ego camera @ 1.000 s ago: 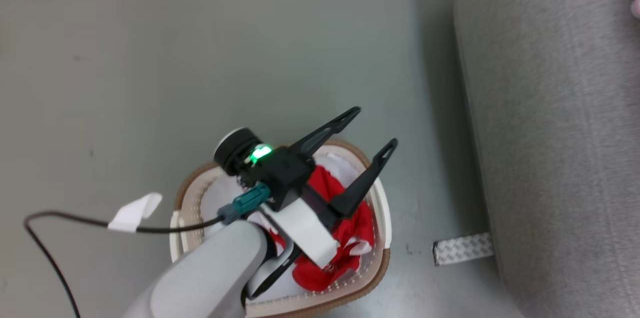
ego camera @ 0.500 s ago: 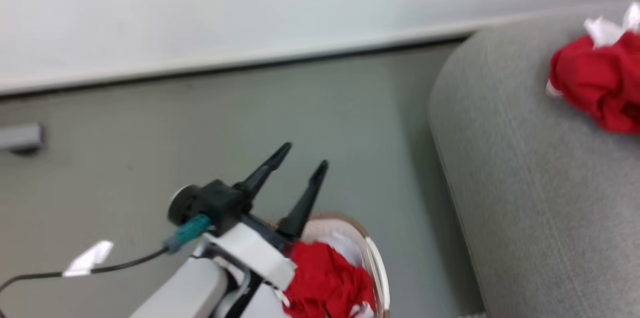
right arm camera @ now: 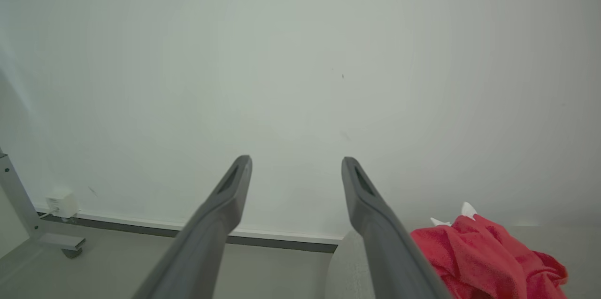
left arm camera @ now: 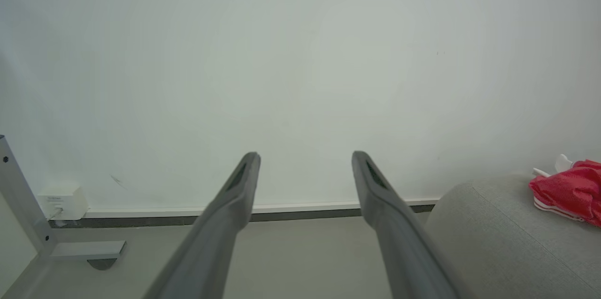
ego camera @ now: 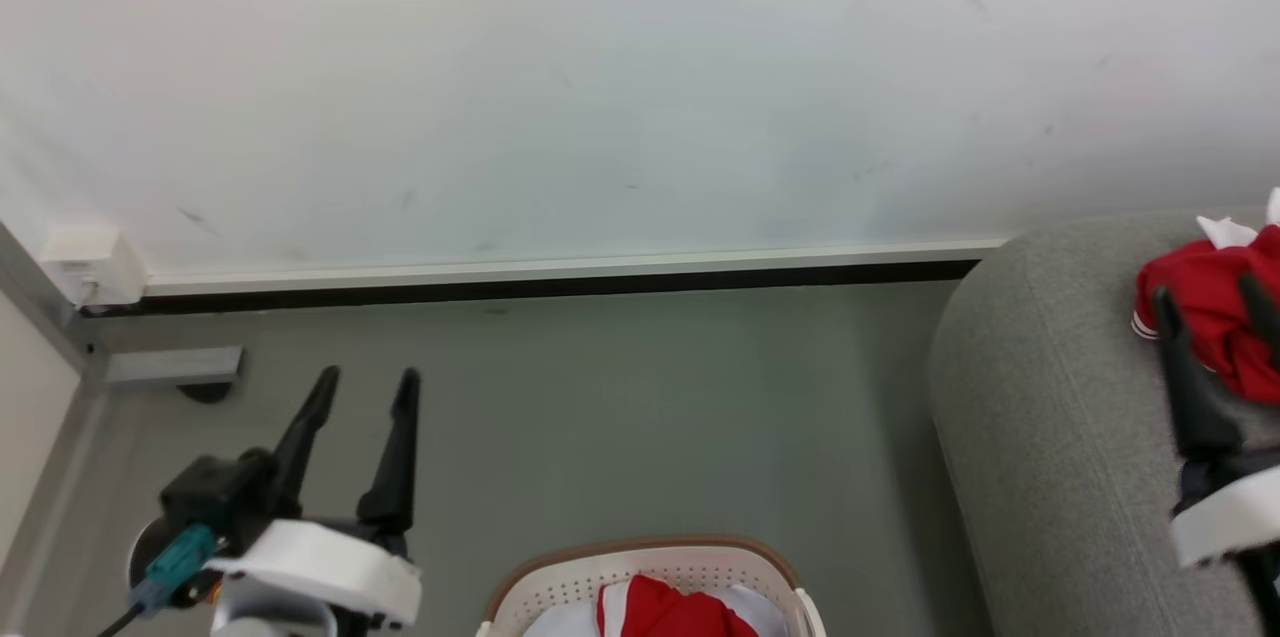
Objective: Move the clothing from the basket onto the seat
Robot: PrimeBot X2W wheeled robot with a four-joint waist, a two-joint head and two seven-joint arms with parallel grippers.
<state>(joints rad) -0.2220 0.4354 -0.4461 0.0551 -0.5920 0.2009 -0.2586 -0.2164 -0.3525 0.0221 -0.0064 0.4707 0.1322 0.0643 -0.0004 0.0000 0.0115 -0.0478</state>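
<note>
- Logging tool state: right gripper (ego camera: 1203, 289) has its jaws spread wide with nothing between them; left gripper (ego camera: 367, 387) is likewise spread and empty, over the floor (ego camera: 650, 397) to the left of the basket (ego camera: 640, 549).
- Red garment (ego camera: 1215, 317) lies bunched on the seat (ego camera: 1050, 417), near its rounded end. Second red garment (ego camera: 665, 612) lies in the basket, so the job is judged part done.
- Risk: the right fingers stand against the bunched fabric; contact cannot be told. A fold catching on pull-back would drag the garment off the rounded end.
- Risk: a poorly aimed reach into the basket could strike the rim or take the pale cloth (ego camera: 760, 615) instead.
</note>
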